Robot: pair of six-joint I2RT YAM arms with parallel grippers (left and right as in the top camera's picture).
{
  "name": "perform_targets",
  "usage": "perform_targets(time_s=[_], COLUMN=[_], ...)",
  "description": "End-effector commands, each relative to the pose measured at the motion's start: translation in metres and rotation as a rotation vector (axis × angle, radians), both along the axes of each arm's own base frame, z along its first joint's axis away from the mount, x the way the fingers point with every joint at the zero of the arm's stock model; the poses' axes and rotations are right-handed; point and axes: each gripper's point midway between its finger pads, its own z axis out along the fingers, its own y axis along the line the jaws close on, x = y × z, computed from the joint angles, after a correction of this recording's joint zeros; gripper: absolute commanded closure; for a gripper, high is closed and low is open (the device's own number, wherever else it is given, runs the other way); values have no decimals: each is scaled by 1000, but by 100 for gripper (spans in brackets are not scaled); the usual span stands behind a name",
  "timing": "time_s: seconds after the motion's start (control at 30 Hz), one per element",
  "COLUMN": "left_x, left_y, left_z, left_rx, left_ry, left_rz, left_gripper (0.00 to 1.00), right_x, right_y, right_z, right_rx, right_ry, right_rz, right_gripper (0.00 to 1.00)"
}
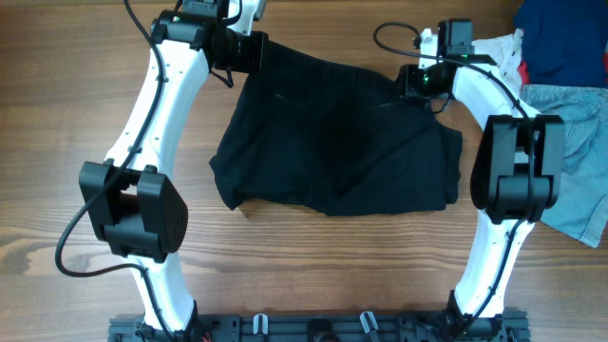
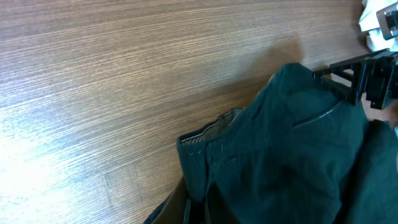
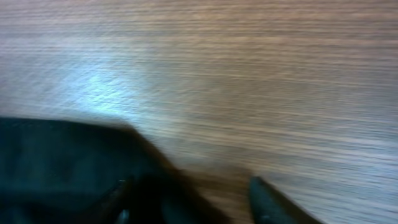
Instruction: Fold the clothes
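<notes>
Getting nothing but smear from the right wrist view: fingertips of the right tool (image 3: pixel 193 202) chopped by the bottom edge, no telling whether pinching the black garment (image 3: pixel 56 162). Overhead, losing the left tool (image 1: pixel 242 49) under its own wrist, plus denim shorts (image 1: pixel 584 180) and navy garment (image 1: pixel 560 38) past the frame.

Wooden table (image 1: pixel 313 266), navy garment (image 1: pixel 560 38) at far corner, light denim shorts (image 1: pixel 584 180) just below
</notes>
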Motion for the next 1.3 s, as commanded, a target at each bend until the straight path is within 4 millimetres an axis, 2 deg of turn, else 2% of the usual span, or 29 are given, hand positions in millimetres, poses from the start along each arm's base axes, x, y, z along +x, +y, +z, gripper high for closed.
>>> perform_targets(time_s=[0.0,0.03,0.1,0.2,0.3,0.47,0.63,0.8,0.9,1.03,1.17,1.27], left_x=[2,2,2,5,8,18,20,12,1,-23,-58,-81], left_y=[2,2,3,8,13,27,48,62,68,75,81,81], left_z=[2,2,2,2,2,11,34,77,115,170,231,259], left_rx=[10,10,13,32,39,28,20,7,-4,-3,-28,-57], left_ry=[-8,-8,-10,-16,-26,-63,-111,-195,-274,-396,-534,-595], left_rz=[13,13,16,30,44,80,127,153,164,186,208,216], left_gripper=[96,96,96,96,96,96,96,96,96,96,96,96], right_x=[-24,-25,-25,-18,-7,12,8,-13,-32,-62,-94,-103], right_y=[42,45,47,41,27,-3,-26,-32,-33,-34,-33,-32], right_z=[-26,-26,-25,-18,5,80,173,262,313,367,409,416], right_rx=[104,103,107,119,123,119,115,63,34,0,-18,-18], right_ry=[107,111,111,94,42,-116,-291,-477,-587,-702,-793,-802], right_rz=[87,93,87,48,20,-25,-48,-18,-8,-19,-18,-17], right_gripper=[67,83,92,96,96,96,96,96,96,96,96,96])
